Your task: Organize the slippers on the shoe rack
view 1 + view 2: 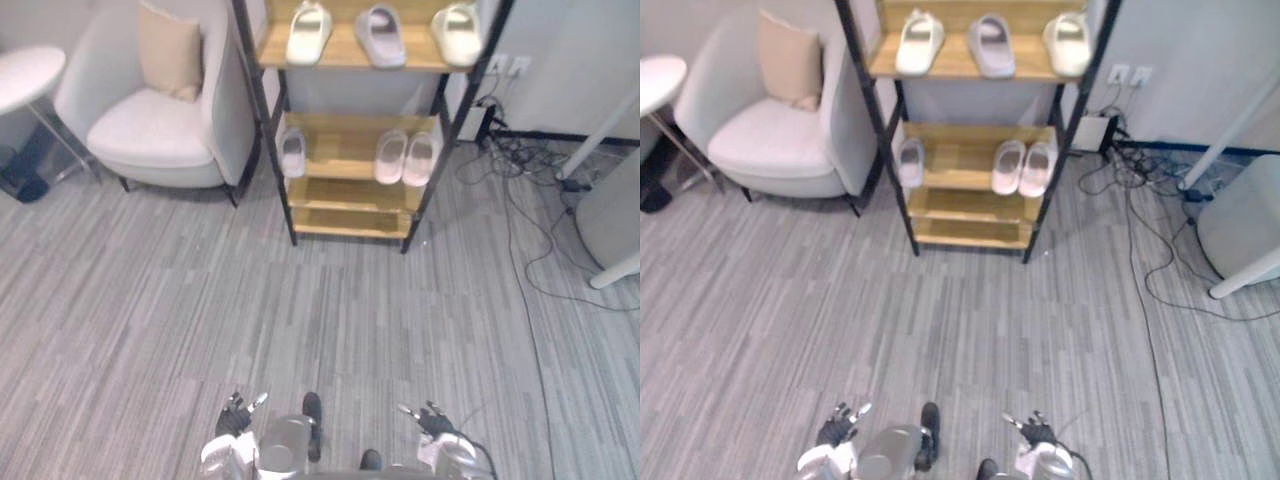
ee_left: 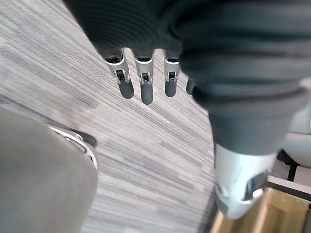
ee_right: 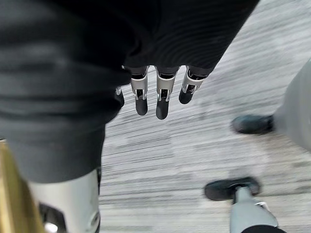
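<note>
A wooden shoe rack (image 1: 345, 165) with black posts stands ahead against the wall. Its top shelf holds a cream slipper (image 1: 308, 32), a grey slipper (image 1: 381, 35) and a pale green slipper (image 1: 456, 32). On the middle shelf lie a single light slipper (image 1: 292, 152) at the left and a pink pair (image 1: 406, 157) at the right. My left hand (image 1: 238, 415) hangs low near my body, fingers (image 2: 146, 85) relaxed and empty. My right hand (image 1: 432, 420) hangs likewise, fingers (image 3: 162, 97) straight, holding nothing.
A pale armchair (image 1: 160, 110) with a beige cushion (image 1: 170, 50) stands left of the rack, a round white table (image 1: 25, 75) beyond it. Cables (image 1: 520, 190) trail over the floor at the right beside a white stand (image 1: 615, 225). Grey carpet (image 1: 330, 320) lies between me and the rack.
</note>
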You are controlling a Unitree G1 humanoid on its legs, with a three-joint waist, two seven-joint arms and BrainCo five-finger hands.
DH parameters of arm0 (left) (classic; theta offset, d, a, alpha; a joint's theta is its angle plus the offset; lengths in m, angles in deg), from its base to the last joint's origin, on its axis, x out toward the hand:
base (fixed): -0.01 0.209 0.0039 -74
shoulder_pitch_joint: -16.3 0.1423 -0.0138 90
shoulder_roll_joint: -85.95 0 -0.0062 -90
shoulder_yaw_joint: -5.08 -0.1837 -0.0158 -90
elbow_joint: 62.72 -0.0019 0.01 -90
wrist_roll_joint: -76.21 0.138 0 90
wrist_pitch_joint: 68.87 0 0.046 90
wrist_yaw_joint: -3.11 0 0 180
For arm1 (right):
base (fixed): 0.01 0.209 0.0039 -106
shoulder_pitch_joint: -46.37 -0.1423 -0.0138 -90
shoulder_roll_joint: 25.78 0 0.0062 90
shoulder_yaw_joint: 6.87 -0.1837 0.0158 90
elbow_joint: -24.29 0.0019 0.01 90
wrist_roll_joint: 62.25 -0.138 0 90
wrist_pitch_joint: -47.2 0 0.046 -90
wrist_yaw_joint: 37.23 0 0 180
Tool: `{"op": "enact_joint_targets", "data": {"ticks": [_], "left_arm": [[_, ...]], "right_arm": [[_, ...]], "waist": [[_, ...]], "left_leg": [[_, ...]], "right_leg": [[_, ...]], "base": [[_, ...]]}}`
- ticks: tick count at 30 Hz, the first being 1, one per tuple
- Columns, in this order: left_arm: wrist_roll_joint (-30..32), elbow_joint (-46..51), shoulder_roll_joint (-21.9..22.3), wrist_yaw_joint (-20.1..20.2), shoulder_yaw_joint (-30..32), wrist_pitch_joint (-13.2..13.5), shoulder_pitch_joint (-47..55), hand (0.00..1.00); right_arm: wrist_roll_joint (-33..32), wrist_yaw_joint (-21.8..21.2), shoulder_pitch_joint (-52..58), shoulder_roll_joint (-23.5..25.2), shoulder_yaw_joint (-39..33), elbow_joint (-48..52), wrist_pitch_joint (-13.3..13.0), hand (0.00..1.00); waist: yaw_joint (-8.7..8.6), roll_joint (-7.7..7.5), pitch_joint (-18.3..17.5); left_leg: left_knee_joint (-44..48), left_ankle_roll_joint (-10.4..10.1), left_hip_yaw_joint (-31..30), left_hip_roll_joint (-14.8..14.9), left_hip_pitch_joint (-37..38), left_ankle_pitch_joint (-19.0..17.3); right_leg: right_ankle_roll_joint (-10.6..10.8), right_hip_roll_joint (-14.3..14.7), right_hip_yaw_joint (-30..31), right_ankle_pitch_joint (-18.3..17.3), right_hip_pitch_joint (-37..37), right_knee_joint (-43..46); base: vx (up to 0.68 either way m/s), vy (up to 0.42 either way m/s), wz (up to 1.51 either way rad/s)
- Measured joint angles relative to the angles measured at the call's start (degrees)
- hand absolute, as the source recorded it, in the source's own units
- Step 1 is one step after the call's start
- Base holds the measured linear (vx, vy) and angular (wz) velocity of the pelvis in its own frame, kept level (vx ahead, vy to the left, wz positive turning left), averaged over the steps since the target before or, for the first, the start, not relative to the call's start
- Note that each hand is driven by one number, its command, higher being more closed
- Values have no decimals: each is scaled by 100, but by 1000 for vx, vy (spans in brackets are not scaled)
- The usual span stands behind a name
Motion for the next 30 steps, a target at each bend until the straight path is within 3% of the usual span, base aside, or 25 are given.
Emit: {"op": "enact_joint_targets", "data": {"ticks": [1, 2, 3, 4, 5, 7, 8, 9, 10, 11, 12, 13, 14, 15, 16, 19, 21, 22, 23, 24, 25, 27, 28, 29, 30], "left_arm": [[64, -120, -127, 8, -142, -19, -22, 0], [91, -139, -180, 15, -193, -26, -30, 0], [155, -179, -329, 48, -314, -65, -31, 0], [165, -207, -359, 65, -330, -81, -29, 0], [199, -285, -440, 93, -448, -116, -15, 0], [199, -298, -426, 92, -471, -117, -27, 0], [204, -303, -398, 90, -477, -122, -96, 0], [207, -306, -349, 86, -477, -126, -115, 0], [212, -305, -343, 87, -478, -126, -114, 0], [227, -305, -330, 84, -476, -123, -113, 0], [233, -306, -333, 83, -475, -122, -113, 0], [272, -304, -355, 78, -465, -115, -80, 0], [284, -296, -371, 79, -463, -111, -69, 0], [331, -291, -358, 77, -450, -112, -90, 0], [354, -307, -218, 95, -421, -104, -85, 0], [383, -352, -28, 98, -277, -115, -86, 0], [422, -341, -8, 97, -194, -117, -103, 0], [424, -314, 70, 94, -177, -114, -100, 0], [424, -262, 83, 93, -183, -113, -99, 0], [425, -226, 82, 93, -186, -112, -99, 0], [422, -117, 46, 93, -206, -110, -98, 0], [413, -62, 66, 91, -203, -104, -112, 0], [413, -9, 64, 88, -238, -95, -121, 0], [395, -7, 67, 85, -235, -90, -109, 0], [393, -9, 68, 81, -234, -87, -94, 0]], "right_arm": [[20, -59, 50, 38, 142, 0, -4, 0], [45, -81, 59, 53, 157, 6, 1, 0], [148, -98, 61, 58, 143, 41, -5, 0], [180, -97, 76, 53, 144, 37, -5, 0], [213, -96, 84, 35, 149, 42, -24, 0], [214, -97, 26, 14, 147, 41, -28, 0], [214, -98, -51, -23, 147, 17, -21, 0], [214, -99, -110, -84, 148, 14, -20, 0], [214, -99, -118, -96, 148, 17, -20, 0], [214, -95, -140, -138, 143, 25, -18, 0], [214, -95, -144, -139, 142, 27, -18, 0], [216, -96, -138, -124, 144, 32, -14, 0], [217, -97, -126, -110, 144, 31, -11, 0], [218, -103, -93, -130, 119, 24, 1, 0], [219, -100, -160, -184, 17, 19, -6, 0], [219, -99, -168, -170, -105, -9, -10, 0], [215, -96, -162, -160, -99, -13, 0, 0], [211, -88, -131, -166, -71, -15, 26, 0], [209, -84, -119, -159, -67, -14, 29, 0], [209, -84, -116, -154, -67, -15, 30, 0], [204, -72, -100, -131, -62, -21, 32, 0], [197, -53, -108, -121, -64, -25, 32, 0], [197, -29, -111, -133, -74, -19, 28, 0], [196, 3, -42, -145, -71, -3, 28, 0], [196, 7, -20, -150, -67, 0, 28, 0]], "waist": [[-40, -140, -4], [-54, -177, 9], [-94, -283, -2], [-111, -297, -6], [-237, -311, -8], [-265, -290, -4], [-275, -237, 28], [-307, -147, 100], [-315, -133, 110], [-360, -139, 147], [-367, -155, 162], [-387, -241, 215], [-386, -293, 217], [-445, -385, 202], [-446, -135, 146], [-499, 16, 112], [-498, 66, 128], [-456, 217, 131], [-441, 241, 133], [-428, 237, 136], [-342, 200, 132], [-283, 183, 141], [-239, 160, 157], [-215, 109, 172], [-209, 102, 146]], "left_leg": [[-359, 23, -46, -166, 586, -248], [-429, 5, -60, -244, 727, -290], [-624, 40, -76, -352, 1152, -376], [-668, 46, -83, -362, 1246, -386], [-854, 58, -201, -340, 1599, -464], [-977, 46, -307, -305, 1728, -477], [-1051, -16, -424, -230, 1816, -514], [-1129, -94, -515, -117, 1931, -561], [-1135, -122, -536, -102, 1951, -578], [-1140, -287, -670, -98, 2122, -677], [-1137, -336, -694, -111, 2181, -708], [-1135, -540, -816, -181, 2430, -845], [-1135, -591, -869, -219, 2505, -892], [-1125, -604, -1098, -219, 2791, -1124], [-1087, -619, -1139, 73, 2785, -1179], [-204, -627, -1319, 392, 2422, -1188], [1187, -672, -1334, 567, 1948, -1158], [2843, -849, -1183, 880, 1341, -1311], [3240, -803, -1036, 972, 1072, -1460], [3316, -754, -970, 985, 966, -1519], [3077, -563, -707, 879, 468, -1763], [2525, -495, -739, 678, 185, -1818], [1351, -506, -927, 370, -8, -1634], [750, -554, -1030, 178, -16, -922], [612, -565, -1012, 139, 51, -739]], "right_leg": [[342, -347, -218, -184, -649, 2003], [318, -489, -331, -194, -841, 2496], [64, -785, -600, -347, -1165, 3339], [-20, -839, -696, -399, -1216, 3421], [-306, -944, -1163, -628, -1441, 3171], [-326, -859, -1371, -624, -1686, 2508], [-390, -647, -1430, -472, -1926, 1577], [-426, -372, -1377, -76, -2066, 633], [-428, -316, -1354, 37, -2083, 446], [-398, -126, -1110, 783, -2191, -526], [-413, -115, -1067, 895, -2202, -603], [-573, -114, -941, 1232, -2145, -765], [-666, -131, -907, 1312, -2128, -773], [-1020, -142, -739, 1819, -2056, -558], [-1014, 47, -885, 1507, -2086, -352], [-1097, 336, -1157, 1178, -1864, -430], [-1170, 542, -1164, 1076, -1469, -681], [-1296, 821, -1113, 964, -962, -895], [-1322, 876, -1096, 912, -780, -952], [-1329, 877, -1094, 892, -713, -971], [-1313, 810, -951, 799, -524, -987], [-1249, 695, -810, 755, -446, -992], [-1093, 502, -681, 644, -384, -972], [-1004, 349, -549, 507, -344, -970], [-987, 310, -511, 497, -320, -979]], "base": [[249, 102, -8], [340, 98, 4], [324, 57, 9], [438, 55, 39], [355, 29, 49], [381, -1, 45], [549, -40, 39], [470, -38, 38], [449, -91, 50], [361, -95, 40], [570, -165, 63], [400, -139, 41], [540, -198, 79], [604, -235, 62], [599, -240, 62], [440, -207, 32], [375, -178, 8], [352, -110, -13], [344, -77, -17], [329, -13, -33], [368, 30, -42], [268, 82, -44], [187, 171, -41], [221, 208, -40], [216, 176, -20]]}}
